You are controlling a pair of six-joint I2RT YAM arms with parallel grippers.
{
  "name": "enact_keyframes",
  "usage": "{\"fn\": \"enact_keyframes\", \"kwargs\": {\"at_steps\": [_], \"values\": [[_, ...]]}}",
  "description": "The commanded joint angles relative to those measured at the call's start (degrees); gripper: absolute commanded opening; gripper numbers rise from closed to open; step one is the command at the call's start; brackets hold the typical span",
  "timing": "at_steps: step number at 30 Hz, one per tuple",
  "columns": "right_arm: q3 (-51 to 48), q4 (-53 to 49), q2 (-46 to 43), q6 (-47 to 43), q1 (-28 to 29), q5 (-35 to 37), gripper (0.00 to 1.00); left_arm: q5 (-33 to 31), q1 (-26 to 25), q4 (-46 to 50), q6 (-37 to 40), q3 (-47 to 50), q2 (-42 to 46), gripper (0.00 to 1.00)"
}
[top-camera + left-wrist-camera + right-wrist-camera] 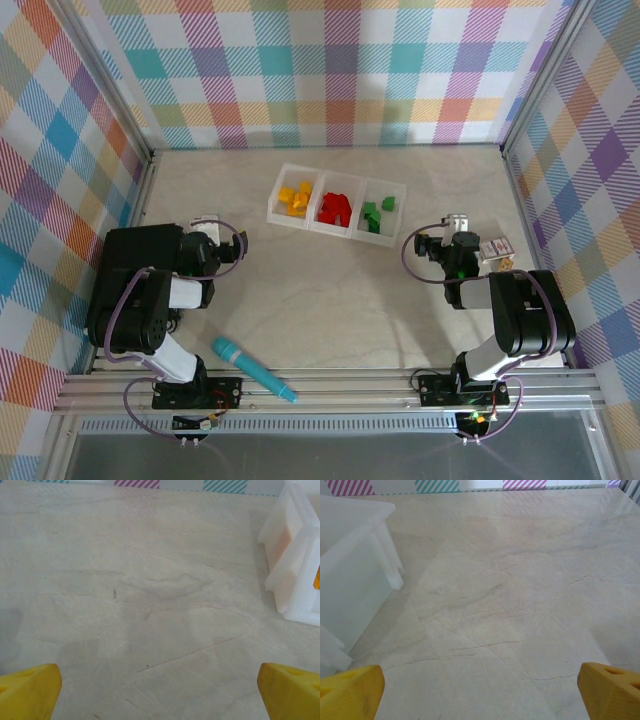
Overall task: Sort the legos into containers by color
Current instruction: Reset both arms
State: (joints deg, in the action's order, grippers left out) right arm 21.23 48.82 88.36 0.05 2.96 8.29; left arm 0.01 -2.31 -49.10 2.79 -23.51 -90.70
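Sorting is looking finished, with both arms held out over the table.

The yellow legos [296, 197], red legos [335, 207] and green legos [377, 213] are lying each in their own compartment of the white tray [273, 205], mid-tabletop [330, 300] beyond the arms. I am spotting no loose brick (a speck by the patterned card [497, 247] is too small to name). The left jaws and right jaws are both gaping wide, gripping nothing.
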Motion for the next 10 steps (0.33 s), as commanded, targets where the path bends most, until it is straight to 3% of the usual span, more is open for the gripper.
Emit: {"fn": "enact_keyframes", "kwargs": {"at_steps": [1,10], "values": [[1.26,0.73,-0.47,0.91,-0.14,-0.55,0.99,0.65,0.32,0.67,-0.78,-0.45,0.27,1.0],[1.33,0.42,-0.62,0.09,-0.78,-4.16,0.99,0.09,0.02,0.76,-0.72,-0.48,0.27,1.0]]}}
